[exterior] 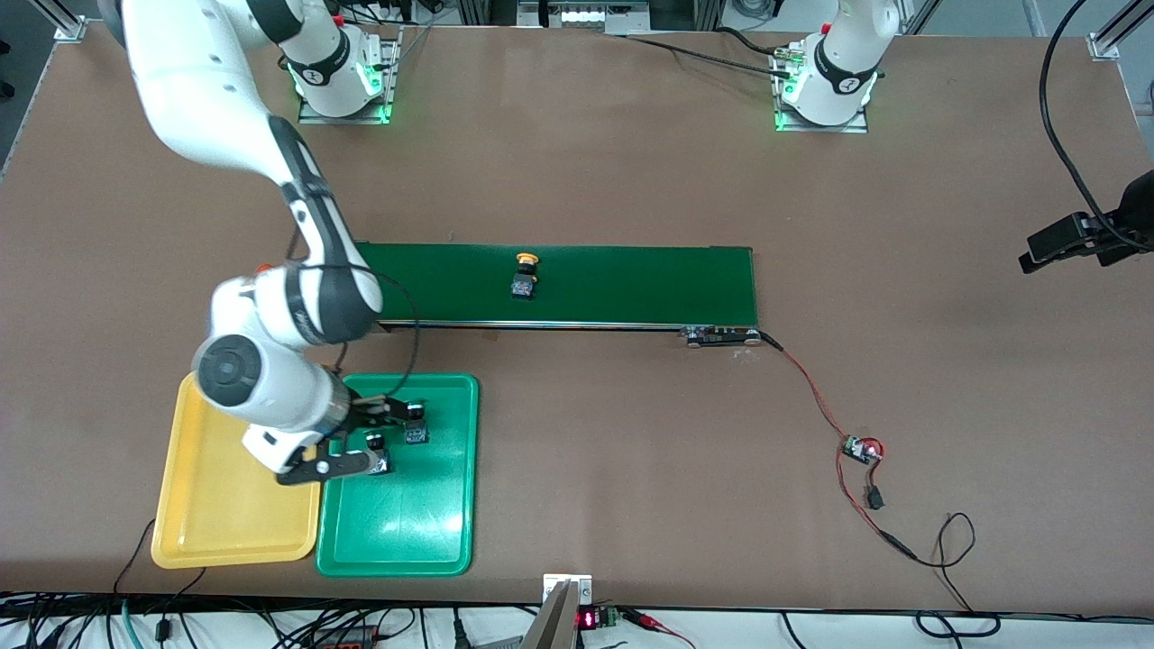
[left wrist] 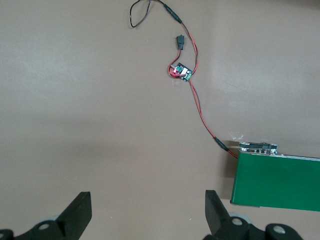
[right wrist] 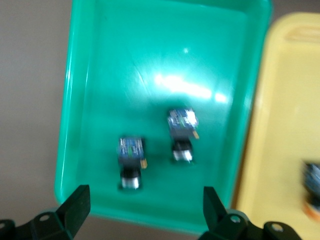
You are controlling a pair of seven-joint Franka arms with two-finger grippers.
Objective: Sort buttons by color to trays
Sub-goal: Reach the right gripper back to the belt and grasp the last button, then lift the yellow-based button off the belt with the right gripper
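Right gripper (exterior: 361, 437) hangs with jaws spread, empty, over the green tray (exterior: 433, 541), where two white buttons (right wrist: 131, 162) lie. One yellow button (exterior: 524, 275) waits on the conveyor belt (exterior: 631, 284): probably light, rigid; best pinched across its black body. Left gripper (left wrist: 147, 210) waits, jaws apart.

Green tray (exterior: 433, 532), yellow tray (exterior: 216, 523), dark-green belt (exterior: 631, 284).

No legible text anywhere (red display unreadable)
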